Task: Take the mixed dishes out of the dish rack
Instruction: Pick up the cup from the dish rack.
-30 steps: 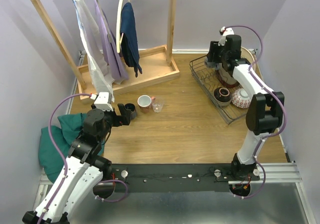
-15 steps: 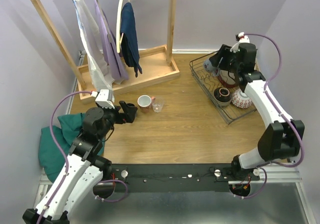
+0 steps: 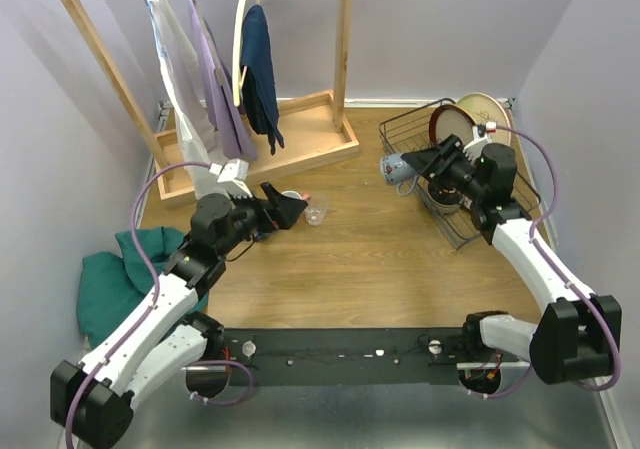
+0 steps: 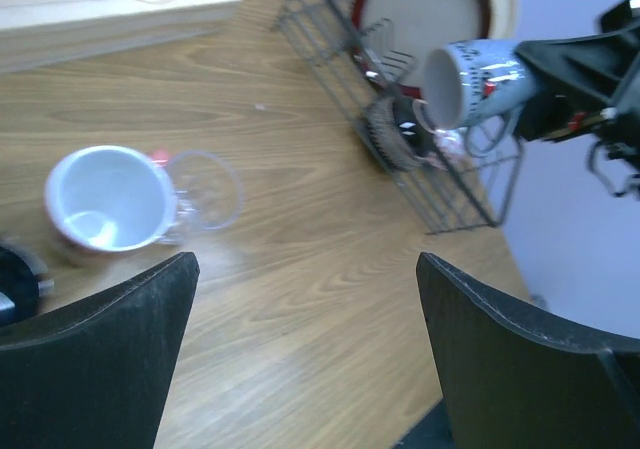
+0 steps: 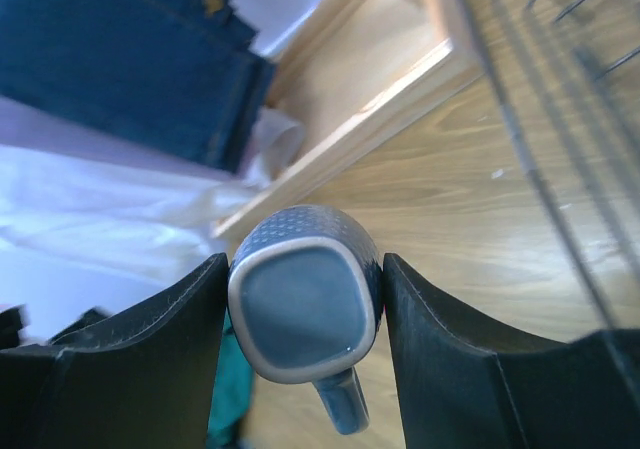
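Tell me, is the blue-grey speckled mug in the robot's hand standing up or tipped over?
Tipped sideways. The blue-grey speckled mug lies level in the right gripper, its open mouth facing sideways, not up.

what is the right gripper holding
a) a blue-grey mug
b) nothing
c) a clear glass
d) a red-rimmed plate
a: the right gripper has its fingers clamped on both sides of the blue-grey mug, held in the air. The red-rimmed plate stands in the dish rack and the clear glass sits on the table.
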